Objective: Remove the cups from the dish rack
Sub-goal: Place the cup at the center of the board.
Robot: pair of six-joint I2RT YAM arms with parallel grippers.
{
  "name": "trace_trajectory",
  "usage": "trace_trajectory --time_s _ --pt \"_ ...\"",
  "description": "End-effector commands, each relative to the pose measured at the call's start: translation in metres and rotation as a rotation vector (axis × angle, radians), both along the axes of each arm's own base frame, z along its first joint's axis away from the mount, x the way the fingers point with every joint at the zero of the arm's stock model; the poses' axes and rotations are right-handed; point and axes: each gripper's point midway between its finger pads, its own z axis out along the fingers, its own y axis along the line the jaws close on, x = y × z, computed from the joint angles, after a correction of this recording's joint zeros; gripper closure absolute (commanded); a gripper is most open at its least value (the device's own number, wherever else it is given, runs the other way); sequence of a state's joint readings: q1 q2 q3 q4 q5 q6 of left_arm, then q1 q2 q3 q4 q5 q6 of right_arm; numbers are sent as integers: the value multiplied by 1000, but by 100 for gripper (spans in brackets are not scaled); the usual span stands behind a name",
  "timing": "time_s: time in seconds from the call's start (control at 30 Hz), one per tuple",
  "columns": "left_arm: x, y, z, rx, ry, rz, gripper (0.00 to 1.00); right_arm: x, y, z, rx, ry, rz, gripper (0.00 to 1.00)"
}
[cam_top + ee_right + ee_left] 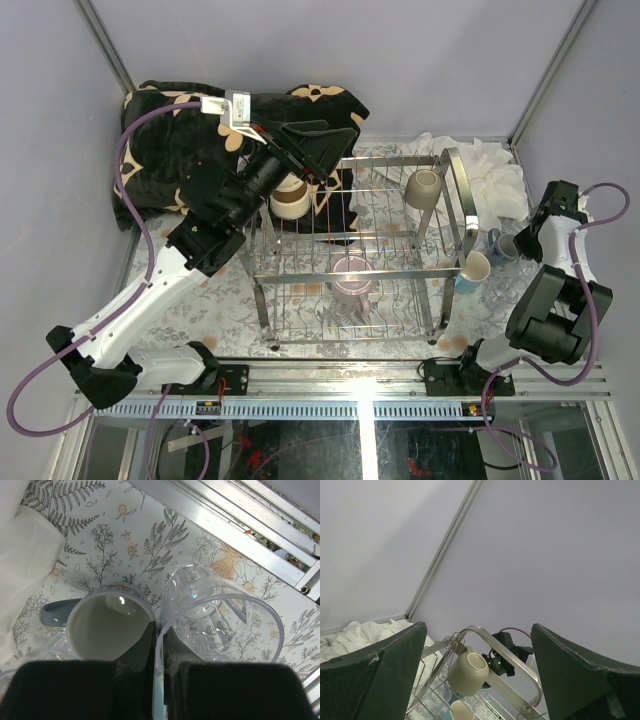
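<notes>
Clear ribbed glass (225, 615) is what the right gripper (160, 630) is clamped on. Its fingers are pressed together over the thin rim, one inside the wall and one outside. The glass is empty and stands on the leaf-printed tablecloth (150, 545). Touching its left side is a grey-blue mug (107, 630), upright with a pale, empty inside and its handle pointing left. A white cloth (25, 550) lies beyond the mug.

The left gripper (477, 627) hangs with its jaws spread wide and nothing between them, above the far left part of the dish rack (300, 277).

Three cups are in the chrome wire rack:
- A beige cup (425, 187) stands upside down near the right end handle.
- A pink-mauve mug (352, 280) sits low near the front.
- A cream cup (291, 200) is at the left.

A light blue cup (476, 267) is just outside the rack's right end, on the table.

A dark floral blanket (170, 140) is bunched at the far left corner.

The left arm's wrist covers part of the cream cup in the rack. From above, the right gripper's fingers are hard to pick out among the cups beside the rack. In the right wrist view the gripper body blocks the lower frame. Something clear at its lower left edge is cut off, and I cannot tell what it is.
</notes>
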State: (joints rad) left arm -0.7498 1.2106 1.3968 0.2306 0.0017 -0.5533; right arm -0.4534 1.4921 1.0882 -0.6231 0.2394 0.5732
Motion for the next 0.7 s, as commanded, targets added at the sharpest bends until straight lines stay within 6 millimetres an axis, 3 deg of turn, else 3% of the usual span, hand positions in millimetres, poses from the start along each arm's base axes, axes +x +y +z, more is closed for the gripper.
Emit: trace_trajectory --time_s 0.0,0.23,0.53,0.67 --pt "-7 8 22 -38 -42 -4 15 -5 2 -3 47 -8 -31 100" --pt "-6 5 20 -37 -36 -14 15 -1 4 11 37 -55 1 100" --pt "-4 -1 17 -40 -25 -31 15 9 3 48 -6 -175 21 100" --pt "-4 0 18 -41 -26 -31 15 7 2 49 -7 -162 5 100"
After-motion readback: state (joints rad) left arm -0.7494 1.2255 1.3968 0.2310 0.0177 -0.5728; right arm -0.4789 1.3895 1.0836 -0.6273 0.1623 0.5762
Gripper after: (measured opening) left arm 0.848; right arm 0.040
